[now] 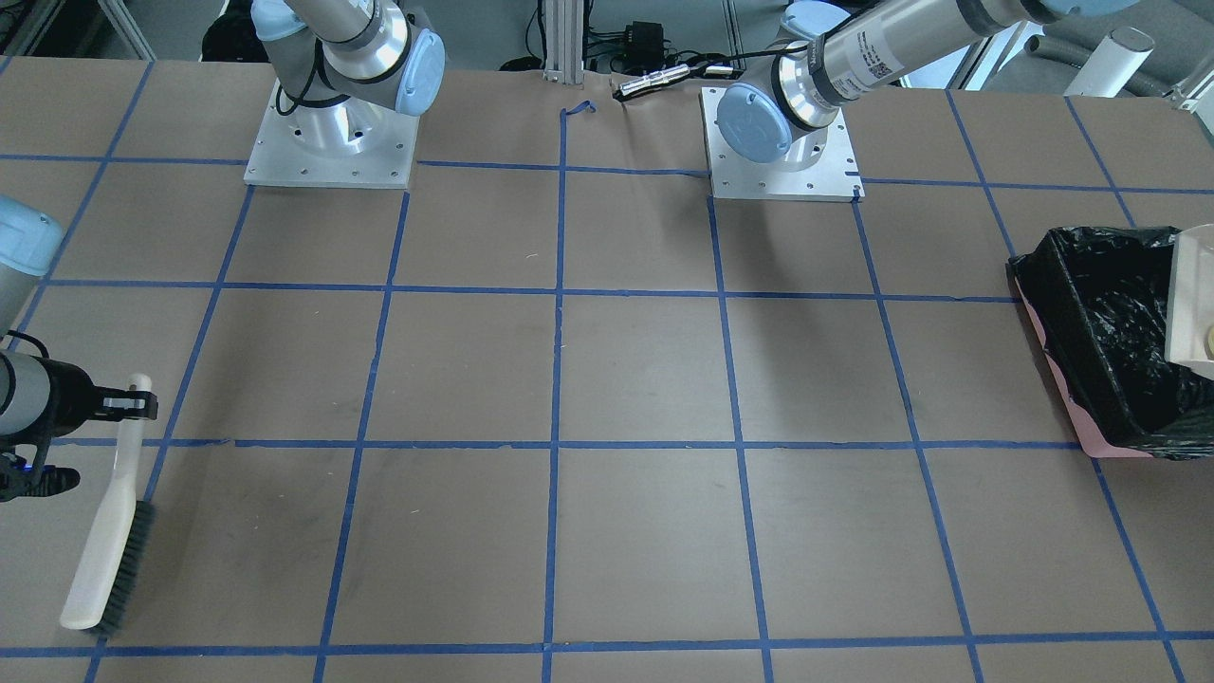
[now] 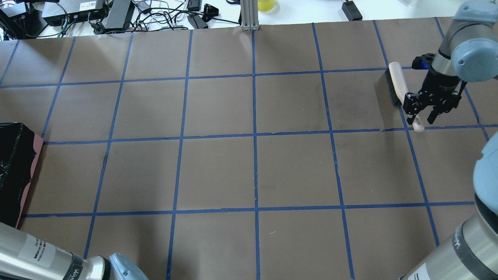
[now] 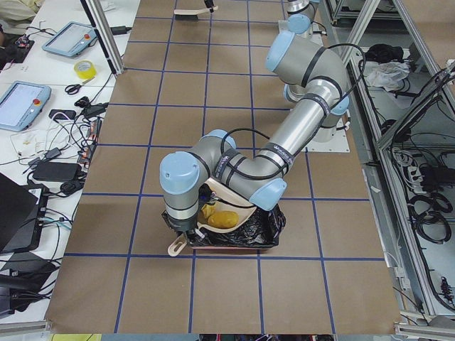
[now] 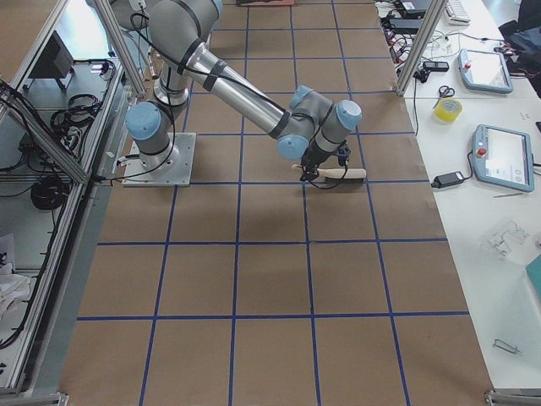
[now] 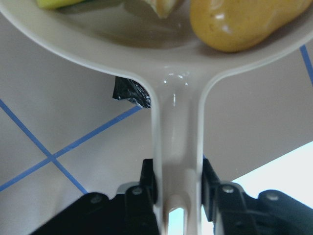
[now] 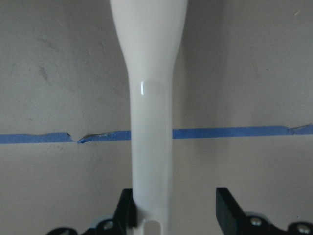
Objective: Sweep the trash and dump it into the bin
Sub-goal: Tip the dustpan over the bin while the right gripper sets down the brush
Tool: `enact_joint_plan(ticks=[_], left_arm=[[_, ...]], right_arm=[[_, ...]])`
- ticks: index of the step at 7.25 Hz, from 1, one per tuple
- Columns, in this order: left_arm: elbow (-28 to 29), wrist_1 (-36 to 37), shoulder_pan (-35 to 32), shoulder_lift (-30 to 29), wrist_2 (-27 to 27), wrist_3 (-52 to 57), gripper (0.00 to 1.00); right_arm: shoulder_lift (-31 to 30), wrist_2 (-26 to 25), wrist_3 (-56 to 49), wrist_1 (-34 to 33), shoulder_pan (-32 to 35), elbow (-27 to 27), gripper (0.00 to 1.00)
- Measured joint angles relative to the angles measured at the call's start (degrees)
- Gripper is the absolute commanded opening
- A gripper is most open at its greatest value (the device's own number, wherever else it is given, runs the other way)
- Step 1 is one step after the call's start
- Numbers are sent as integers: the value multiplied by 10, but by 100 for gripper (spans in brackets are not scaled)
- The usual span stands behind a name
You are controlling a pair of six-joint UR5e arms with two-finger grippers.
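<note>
Beige plastic dustpan [image 5: 171, 122], handle clamped in left gripper [image 5: 178, 183] over pink rectangular black-bagged bin [image 1: 1100, 313] at front view's 3 o'clock, carries prob. light, roll-prone glossy golden-brown potato-like trash lump [image 5: 239, 24], so tip by handle; right gripper [image 2: 422, 118] gapes round white brush [image 2: 397, 81].

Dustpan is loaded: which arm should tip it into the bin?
Left. The left gripper clamps the dustpan handle above the bin; the right gripper stands open at the brush, far from it.

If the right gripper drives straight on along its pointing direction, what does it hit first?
Pointing down, the right gripper is open astride the brush handle, so probably the table beside the handle first; height left is unclear.
</note>
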Motion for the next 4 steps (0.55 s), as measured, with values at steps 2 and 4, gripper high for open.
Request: enact_joint_plan(ticks=[2,4], left_arm=[[-29,60,0,8,-1,54,1],[-84,116,1,31,-3,95,1]], right_arm=[[1,1,1,-1,0,0,84],[1,1,1,-2,1,-4,87]])
